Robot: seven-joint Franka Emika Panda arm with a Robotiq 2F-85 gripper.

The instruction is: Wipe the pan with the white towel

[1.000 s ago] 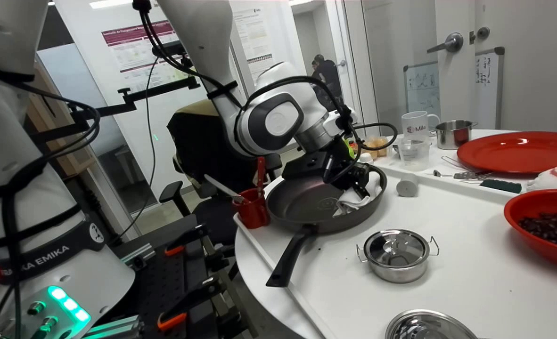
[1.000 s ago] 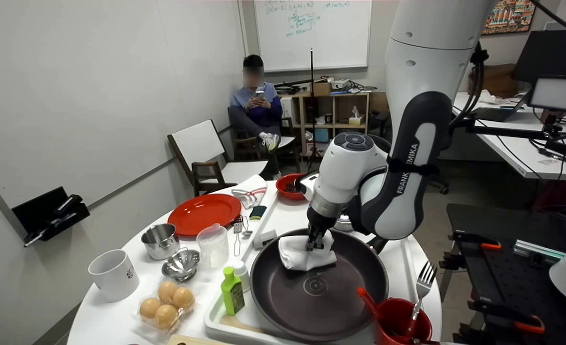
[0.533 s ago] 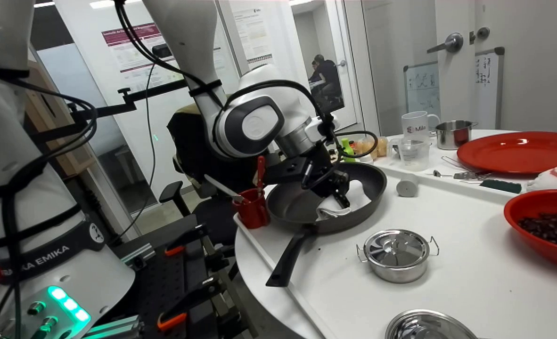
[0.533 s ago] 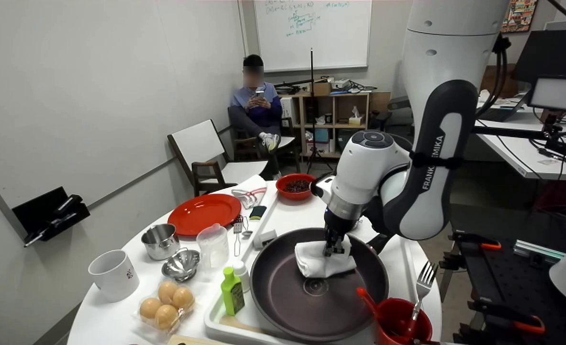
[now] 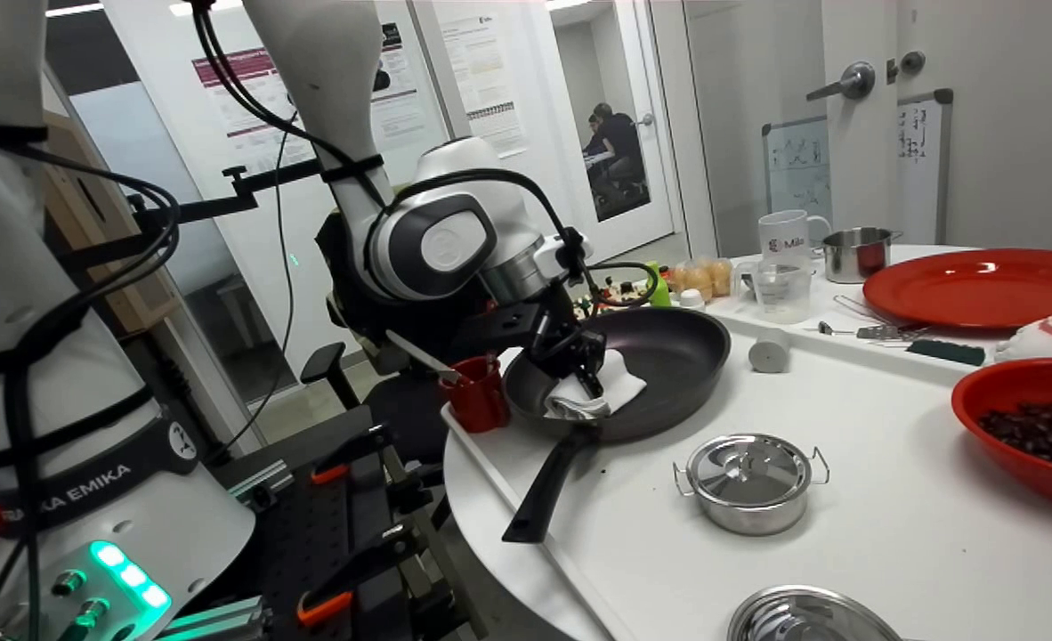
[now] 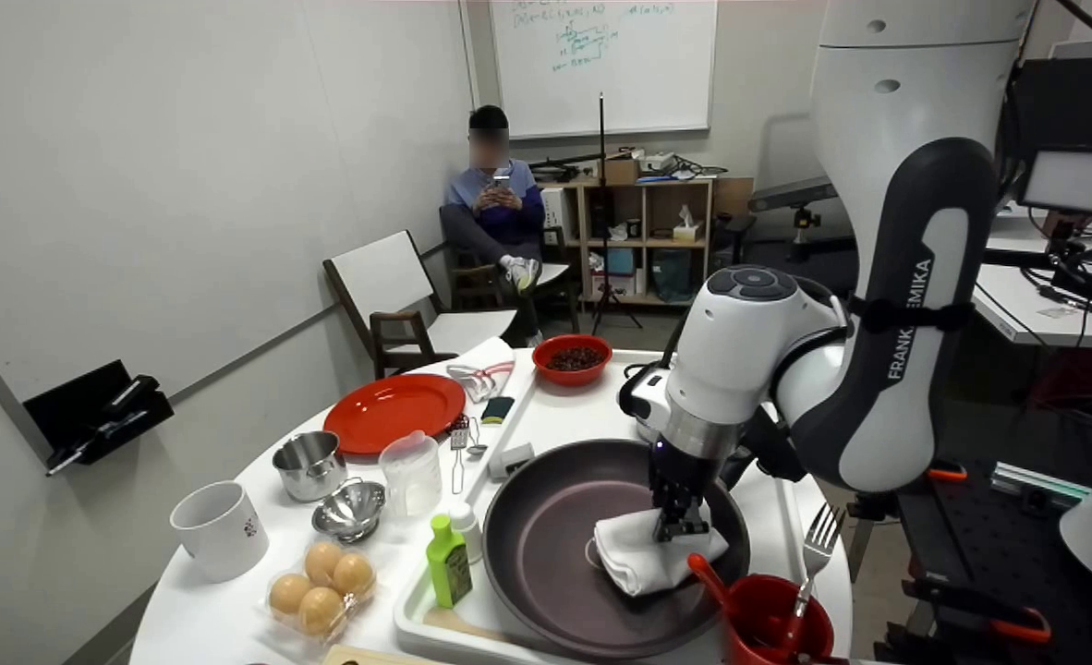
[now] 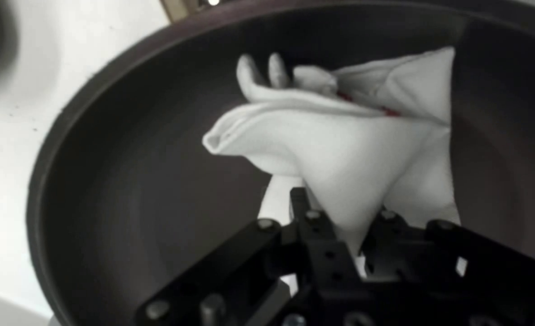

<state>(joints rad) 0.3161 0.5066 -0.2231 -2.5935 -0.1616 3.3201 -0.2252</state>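
Note:
The pan (image 5: 682,365), black and round, rests on the white tray with its handle (image 5: 539,499) pointing off the near side. In both exterior views the white towel (image 6: 634,559) lies folded on the pan's floor, in the half closest to the red cup. My gripper (image 6: 680,531) reaches down into the pan, its jaws shut on a gathered part of the cloth. From the wrist view, the towel (image 7: 340,145) spreads out in folds ahead of the gripper (image 7: 335,213), showing a little red; the pinched end is partly hidden between the fingers.
A red cup (image 6: 772,619) with a fork (image 6: 819,545) and a red-handled utensil stands against the pan's side. Close by are a lidded steel pot (image 5: 753,485), a green bottle (image 6: 449,563), a grey cylinder (image 5: 769,352) and a bowl of beans (image 6: 572,360).
Gripper and towel have slid together across the pan's floor, leftward in an exterior view, and toward the red cup. The pan has stayed in place, and the grip is unchanged.

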